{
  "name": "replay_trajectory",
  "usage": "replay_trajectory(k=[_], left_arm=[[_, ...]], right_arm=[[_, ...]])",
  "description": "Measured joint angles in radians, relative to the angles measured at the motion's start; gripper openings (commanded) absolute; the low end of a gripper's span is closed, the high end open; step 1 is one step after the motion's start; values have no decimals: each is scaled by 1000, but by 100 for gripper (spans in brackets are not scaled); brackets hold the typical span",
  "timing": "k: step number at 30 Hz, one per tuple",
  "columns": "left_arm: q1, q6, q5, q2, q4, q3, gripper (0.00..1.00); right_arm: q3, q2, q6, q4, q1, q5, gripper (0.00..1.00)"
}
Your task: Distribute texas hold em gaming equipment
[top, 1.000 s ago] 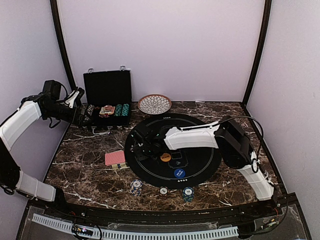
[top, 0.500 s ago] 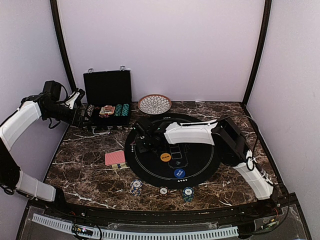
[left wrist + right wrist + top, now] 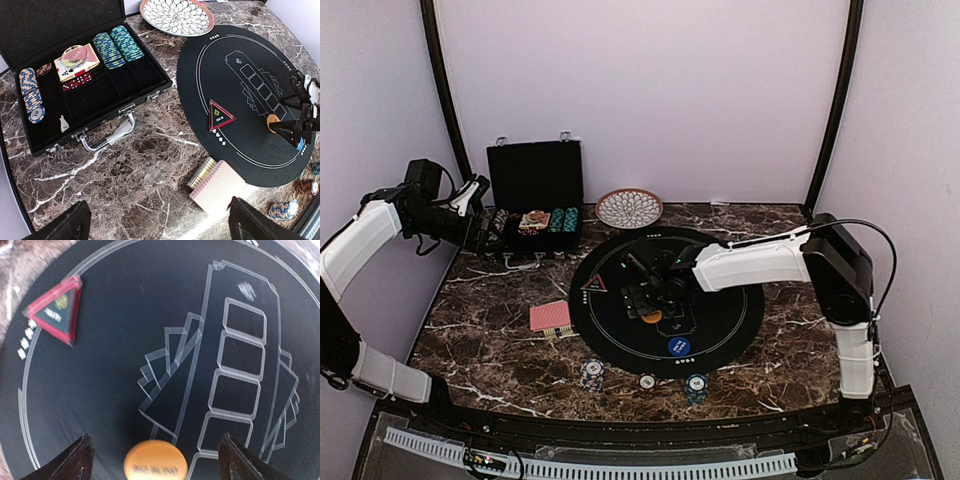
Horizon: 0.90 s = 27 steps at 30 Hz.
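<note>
A red triangle marker [image 3: 594, 283] [image 3: 55, 314] lies flat on the left edge of the round black mat [image 3: 720, 320]. My right gripper [image 3: 642, 293] [image 3: 157, 460] hangs open above the mat, to the right of the triangle, and holds nothing. An orange button disc [image 3: 651, 316] [image 3: 155, 466] lies on the mat below its spread fingers. A blue disc [image 3: 679, 346] lies nearer the front. A red-backed card deck [image 3: 550, 317] [image 3: 217, 187] sits left of the mat. My left gripper [image 3: 486, 233] [image 3: 157, 225] is open and empty, high beside the case.
An open black case [image 3: 535, 200] [image 3: 75, 75] at the back left holds chip stacks, cards and dice. A patterned dish [image 3: 629, 208] [image 3: 176, 15] stands behind the mat. Three small chip stacks [image 3: 591, 373] [image 3: 647, 381] [image 3: 695, 386] sit at the mat's front edge.
My right gripper has opened and left the red triangle on the mat's left edge, then moved right to above the orange disc. The left arm has not moved.
</note>
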Motion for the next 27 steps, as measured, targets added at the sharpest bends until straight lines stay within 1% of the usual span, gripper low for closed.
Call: replay_trajectory(k=[6, 12, 14, 18, 24, 27], left_arm=[[0, 0, 11, 0, 0, 3, 99], [0, 0, 14, 0, -3, 13, 99], [0, 0, 15, 0, -3, 13, 99], [0, 0, 16, 0, -3, 14, 99], [0, 0, 22, 0, -3, 14, 99], [0, 0, 23, 0, -3, 14, 99]], right_arm=[[-96, -17, 44, 2, 29, 17, 86], [-105, -15, 77, 7, 55, 25, 78], [-110, -15, 87, 11, 58, 29, 77], [-115, -15, 98, 16, 59, 32, 74], [-120, -13, 117, 24, 51, 31, 65], [-126, -13, 124, 41, 41, 21, 63]])
